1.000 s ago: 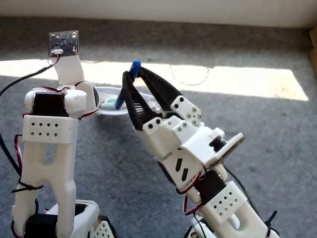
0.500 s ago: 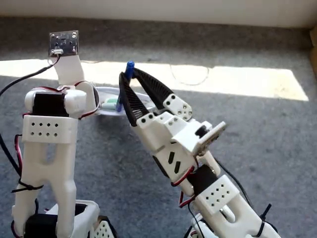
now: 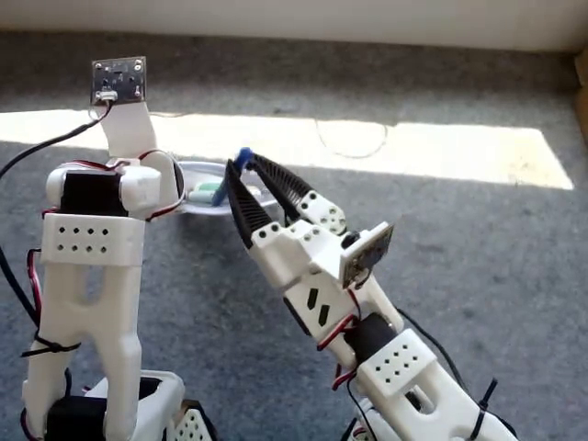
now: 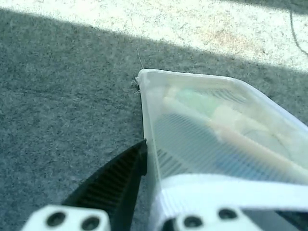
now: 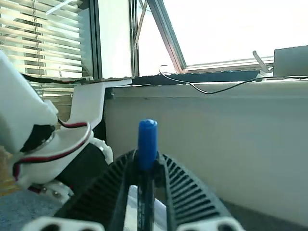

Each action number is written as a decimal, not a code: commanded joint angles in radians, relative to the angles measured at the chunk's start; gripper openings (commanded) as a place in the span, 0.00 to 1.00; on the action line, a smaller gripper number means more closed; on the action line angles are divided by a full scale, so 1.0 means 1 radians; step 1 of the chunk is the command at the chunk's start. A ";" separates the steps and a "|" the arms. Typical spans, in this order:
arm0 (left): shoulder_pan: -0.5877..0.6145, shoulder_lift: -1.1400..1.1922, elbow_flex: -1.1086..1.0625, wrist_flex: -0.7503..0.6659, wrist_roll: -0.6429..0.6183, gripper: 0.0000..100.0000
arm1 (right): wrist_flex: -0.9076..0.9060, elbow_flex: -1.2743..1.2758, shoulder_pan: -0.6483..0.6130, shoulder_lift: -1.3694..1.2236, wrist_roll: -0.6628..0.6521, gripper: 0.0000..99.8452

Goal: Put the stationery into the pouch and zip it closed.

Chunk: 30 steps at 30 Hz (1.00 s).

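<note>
A translucent pouch (image 3: 200,199) lies on the grey carpet beside the left arm (image 3: 92,239), with green and beige stationery (image 4: 226,120) inside it. My left gripper (image 4: 149,180) is shut on the pouch (image 4: 192,149) at its near edge, the black finger (image 4: 115,183) against its side. My right gripper (image 3: 243,167) is shut on a blue pen (image 3: 242,158), held upright over the pouch's opening. The pen's lower end (image 3: 220,191) points down into the pouch. In the right wrist view the blue pen (image 5: 147,137) stands between the black fingers (image 5: 185,192).
A bright sunlit strip (image 3: 413,147) crosses the carpet behind the arms. A thin cable (image 3: 354,142) lies on it. The left arm's wrist camera (image 3: 118,81) sticks up at the back left. Open carpet (image 3: 478,248) lies to the right.
My right gripper has come down and drawn back a little with the blue pen, bringing its lower end into the pouch's opening. The left arm has kept still.
</note>
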<state>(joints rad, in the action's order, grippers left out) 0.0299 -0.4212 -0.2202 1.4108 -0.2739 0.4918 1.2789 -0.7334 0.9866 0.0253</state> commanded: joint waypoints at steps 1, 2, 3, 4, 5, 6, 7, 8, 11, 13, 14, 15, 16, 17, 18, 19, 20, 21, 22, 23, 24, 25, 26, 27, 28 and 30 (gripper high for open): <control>-0.030 0.010 0.001 -0.014 -0.005 0.01 | 0.018 0.054 -0.022 0.073 0.011 0.01; -0.030 0.010 0.001 -0.014 -0.005 0.01 | 0.016 0.065 -0.022 0.077 0.011 0.01; -0.030 0.010 0.001 -0.014 -0.005 0.01 | 0.016 0.070 -0.022 0.079 0.011 0.01; -0.030 0.010 0.001 -0.014 -0.005 0.01 | 0.016 0.073 -0.022 0.077 0.011 0.01; -0.030 0.010 0.001 -0.014 -0.005 0.01 | 0.012 0.074 -0.022 0.077 0.011 0.01; -0.030 0.010 0.001 -0.014 -0.005 0.01 | -0.016 0.074 -0.022 0.077 0.009 0.01; -0.030 0.010 0.001 -0.014 -0.005 0.01 | -0.065 0.071 -0.022 0.076 0.009 0.01; -0.030 0.010 0.001 -0.015 -0.005 0.01 | -0.127 0.068 -0.022 0.071 0.009 0.01; -0.030 0.010 0.001 -0.017 -0.005 0.01 | -0.259 -0.013 -0.022 0.048 0.009 0.02; -0.030 0.010 0.001 -0.017 -0.005 0.01 | -0.332 -0.062 -0.022 0.027 0.011 0.06; -0.030 0.010 0.001 -0.018 -0.005 0.01 | -0.361 -0.081 -0.022 0.019 0.011 0.09; -0.030 0.010 0.001 -0.018 -0.005 0.01 | -0.381 -0.094 -0.022 0.015 0.011 0.12; -0.030 0.010 0.001 -0.018 -0.005 0.01 | -0.394 -0.102 -0.022 0.012 0.012 0.15; -0.030 0.010 0.001 -0.018 -0.005 0.01 | -0.401 -0.105 -0.022 0.012 0.028 0.18; -0.030 0.010 0.001 -0.018 -0.005 0.01 | -0.404 -0.108 -0.022 0.012 0.051 0.19; -0.030 0.010 0.001 -0.018 -0.005 0.01 | -0.406 -0.107 -0.022 0.012 0.066 0.20; -0.030 0.010 0.001 -0.018 -0.005 0.01 | -0.406 -0.107 -0.022 0.012 0.071 0.20; -0.030 0.010 0.001 -0.018 -0.005 0.01 | -0.406 -0.107 -0.022 0.013 0.074 0.20; -0.030 0.012 0.001 -0.018 -0.005 0.01 | -0.406 -0.107 -0.022 0.013 0.074 0.20; -0.030 0.012 0.001 -0.018 -0.005 0.01 | -0.406 -0.107 -0.019 0.013 0.074 0.20; -0.030 0.012 0.001 -0.017 -0.005 0.01 | -0.406 -0.107 -0.018 0.013 0.074 0.20; -0.030 0.012 0.001 -0.017 -0.005 0.01 | -0.406 -0.108 -0.015 0.013 0.074 0.20; -0.030 0.012 0.001 -0.017 -0.005 0.01 | -0.407 -0.111 -0.013 0.013 0.074 0.20; -0.030 0.012 0.001 -0.015 -0.005 0.01 | -0.407 -0.114 0.001 0.013 0.074 0.20; -0.030 0.012 0.001 -0.015 -0.005 0.01 | -0.407 -0.116 0.019 0.013 0.074 0.20; -0.028 0.010 0.001 -0.015 -0.005 0.01 | -0.430 -0.120 0.062 0.013 0.074 0.20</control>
<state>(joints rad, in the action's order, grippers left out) 0.0192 -0.4196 -0.2202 1.4108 -0.2739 0.0959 1.2175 -0.7564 1.0111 0.0882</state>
